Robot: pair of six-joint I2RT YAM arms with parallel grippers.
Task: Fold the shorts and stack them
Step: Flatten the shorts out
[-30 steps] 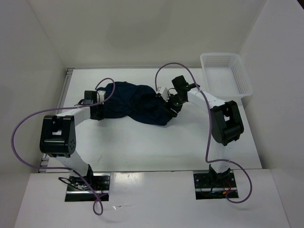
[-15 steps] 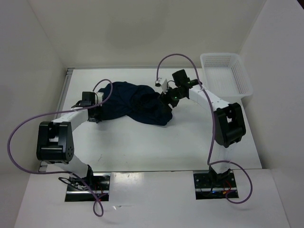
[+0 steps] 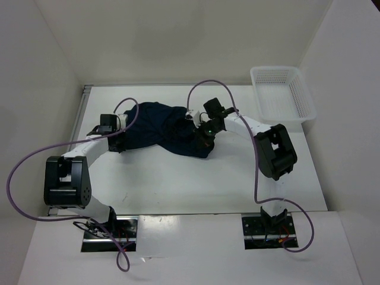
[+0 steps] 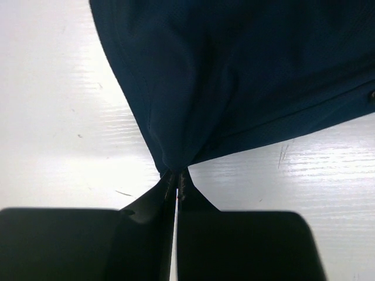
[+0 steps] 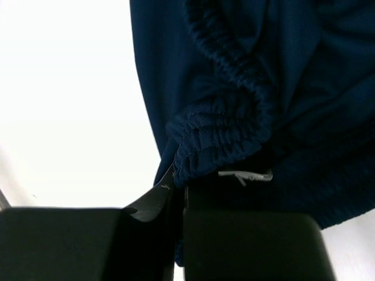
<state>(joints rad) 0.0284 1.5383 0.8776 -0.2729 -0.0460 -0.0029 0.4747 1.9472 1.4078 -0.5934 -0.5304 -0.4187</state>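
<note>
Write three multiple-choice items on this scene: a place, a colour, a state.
1. Where on the table is the basket? A far right corner; B near left corner; C centre.
2. What colour are the shorts? A red; B navy; C white.
3. How is the left gripper? A open; B shut on the shorts; C shut on the basket.
1 A, the top view shows it there; 2 B, dark blue fabric; 3 B, it pinches a fabric edge.

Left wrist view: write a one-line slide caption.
Left gripper pinching an edge of dark navy soft fabric shorts over the white table.
</note>
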